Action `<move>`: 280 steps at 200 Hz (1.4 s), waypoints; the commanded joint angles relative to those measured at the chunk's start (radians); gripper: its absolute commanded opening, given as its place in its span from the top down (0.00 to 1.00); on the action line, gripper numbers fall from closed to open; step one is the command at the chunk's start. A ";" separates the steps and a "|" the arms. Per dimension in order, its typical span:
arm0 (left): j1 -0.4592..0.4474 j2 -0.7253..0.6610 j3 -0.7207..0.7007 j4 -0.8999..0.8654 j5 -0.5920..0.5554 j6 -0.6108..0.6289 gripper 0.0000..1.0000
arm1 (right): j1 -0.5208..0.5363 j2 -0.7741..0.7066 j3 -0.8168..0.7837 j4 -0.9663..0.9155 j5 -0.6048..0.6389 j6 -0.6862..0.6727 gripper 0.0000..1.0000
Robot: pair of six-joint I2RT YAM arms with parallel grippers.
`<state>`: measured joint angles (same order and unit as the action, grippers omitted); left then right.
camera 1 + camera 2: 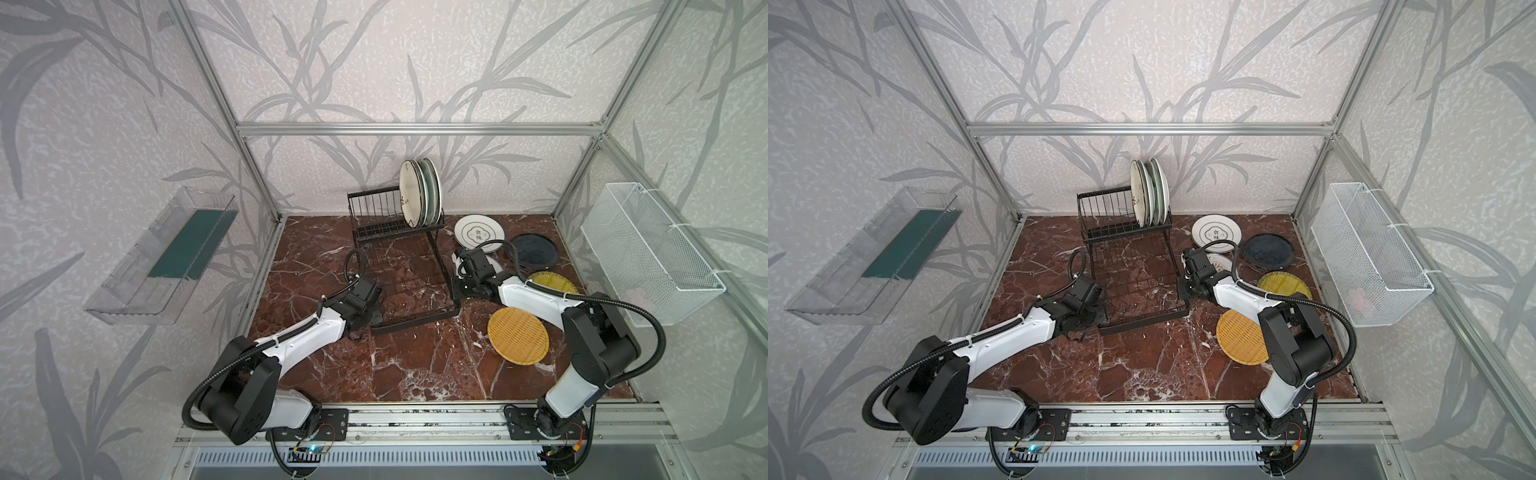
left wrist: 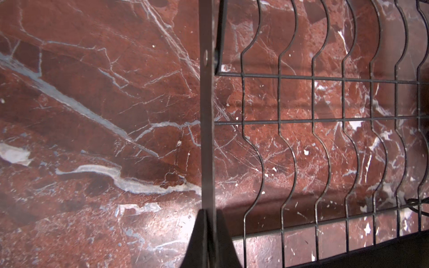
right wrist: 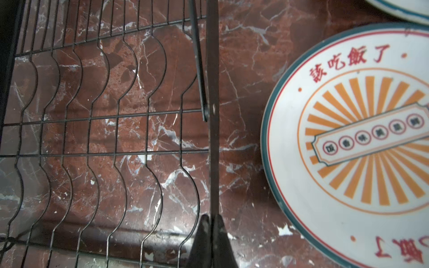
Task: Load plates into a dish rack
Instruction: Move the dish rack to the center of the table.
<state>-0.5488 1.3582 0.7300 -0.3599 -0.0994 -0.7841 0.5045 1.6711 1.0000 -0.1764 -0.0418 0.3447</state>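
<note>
Left fingers (image 2: 197, 241) clamp the nine-o'clock rail of the black wire two-tier dish rack (image 1: 395, 231); right fingers (image 3: 221, 241) clamp its three-o'clock rail. It stands at twelve o'clock on the red marble desk (image 1: 395, 365), holding upright round plates (image 1: 411, 193).

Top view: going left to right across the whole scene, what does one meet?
Clear plastic bin on the wall → left claw → black wire dish rack, gripped at both side rails → right claw → round yellow woven disc nearest the camera → white mesh basket. Overlapping items omitted.
</note>
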 commanded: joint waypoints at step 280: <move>0.106 -0.267 -0.179 -0.100 0.023 0.017 0.75 | 0.224 -0.324 -0.239 0.107 0.206 0.236 0.58</move>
<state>-0.4583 1.1252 0.5663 -0.3893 -0.0257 -0.7326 0.7277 1.3846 0.7090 -0.0715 0.1364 0.6113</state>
